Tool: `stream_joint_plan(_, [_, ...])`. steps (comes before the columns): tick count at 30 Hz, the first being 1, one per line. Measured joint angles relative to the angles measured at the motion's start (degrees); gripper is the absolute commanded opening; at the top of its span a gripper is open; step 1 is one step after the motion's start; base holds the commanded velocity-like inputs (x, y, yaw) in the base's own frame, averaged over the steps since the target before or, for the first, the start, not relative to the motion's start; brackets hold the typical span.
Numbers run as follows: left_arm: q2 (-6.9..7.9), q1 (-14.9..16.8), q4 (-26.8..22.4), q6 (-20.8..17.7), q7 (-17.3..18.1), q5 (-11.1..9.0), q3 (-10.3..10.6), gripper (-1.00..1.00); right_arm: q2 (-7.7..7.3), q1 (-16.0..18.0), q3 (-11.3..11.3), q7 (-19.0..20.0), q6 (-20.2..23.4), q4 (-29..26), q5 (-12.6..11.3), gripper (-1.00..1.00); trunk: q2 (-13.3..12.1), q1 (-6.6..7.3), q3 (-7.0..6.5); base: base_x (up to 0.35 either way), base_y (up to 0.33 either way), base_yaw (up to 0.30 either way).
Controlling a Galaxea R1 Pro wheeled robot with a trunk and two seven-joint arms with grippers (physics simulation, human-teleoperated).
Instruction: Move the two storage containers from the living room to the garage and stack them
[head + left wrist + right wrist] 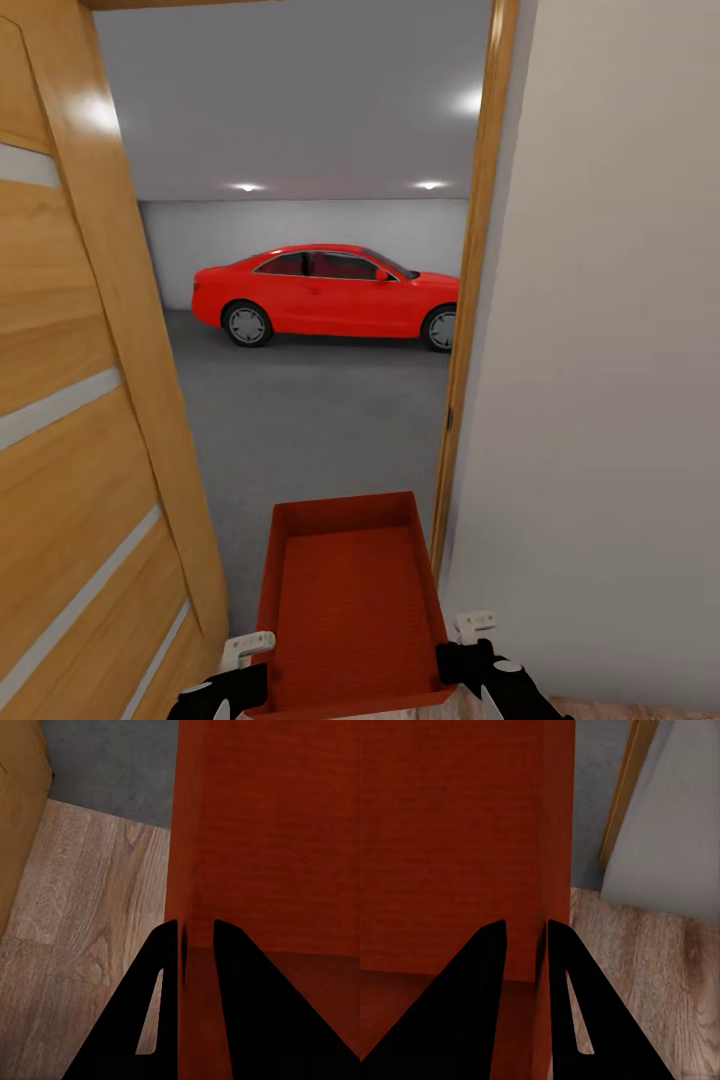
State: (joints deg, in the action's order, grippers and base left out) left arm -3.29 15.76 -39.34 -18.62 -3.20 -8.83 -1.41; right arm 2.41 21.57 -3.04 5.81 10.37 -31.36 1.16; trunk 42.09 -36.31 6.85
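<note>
Each pincer, left (232,690) and right (478,672), clamps a thin wall of the empty orange-red open-topped container (348,600)

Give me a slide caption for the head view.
Both hands carry an orange bin through the doorway toward a garage with a red car.

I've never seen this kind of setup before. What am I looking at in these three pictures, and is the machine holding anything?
These are simulator renders from a wheeled robot with two arms. The large picture comes from its head camera, looking through an open wooden door into a garage with a grey floor and a red car. The two smaller pictures come from cameras on each wrist, looking along the dark fingers. The robot carries an orange-red open container in front of it. The left gripper pinches the container's left wall, and the right gripper pinches its right wall. Beneath the wrists lies light wood plank flooring.
</note>
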Motion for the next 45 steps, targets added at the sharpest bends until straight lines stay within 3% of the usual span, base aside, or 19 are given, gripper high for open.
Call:
stream_joint_plan(13, [0.00, 0.00, 0.00, -0.02, 0.00, 0.01, 0.01, -1.00, 0.00, -0.02, 0.02, 0.00, 0.00, 0.00, -0.01, -1.00, 0.00, 0.00, 0.00, 0.000, 0.000, -0.001])
stream_joint_plan(29, [-0.01, 0.00, -0.02, -0.01, -0.03, -0.03, 0.00, -1.00, -0.02, 0.01, -0.03, 0.01, -0.01, 0.01, 0.00, -1.00, 0.00, 0.01, 0.00, 0.068, 0.231, 0.000])
stream_joint_plan(45, [0.00, 0.00, 0.00, 0.02, -0.03, -0.05, 0.03, -1.00, 0.00, 0.01, 0.05, 0.04, 0.00, 0.00, 0.07, -1.00, 0.00, 0.00, 0.00, 0.005, 0.022, 0.000])
